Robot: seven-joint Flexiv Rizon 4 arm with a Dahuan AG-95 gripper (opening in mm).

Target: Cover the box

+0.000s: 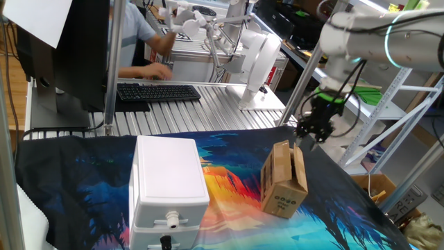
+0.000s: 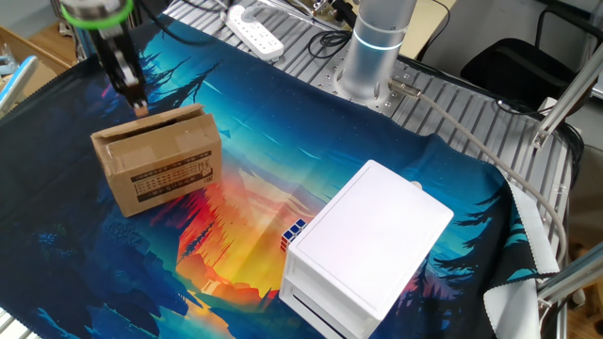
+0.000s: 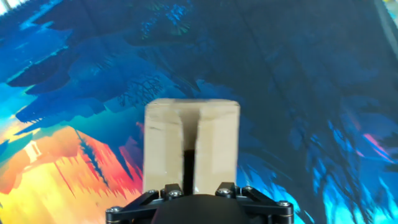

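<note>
The gripper [image 1: 313, 132] hangs empty, its jaws partly open, above the box [image 1: 284, 179] on the counter [image 2: 236, 245]; the flaps show a gap and may spring up.

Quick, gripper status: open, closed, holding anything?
Gripper: above the small brown cardboard box, holding nothing that shows; the jaws are partly open.

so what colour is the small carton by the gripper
Plain brown cardboard, black print on one side; clearest in the other fixed view.
</note>
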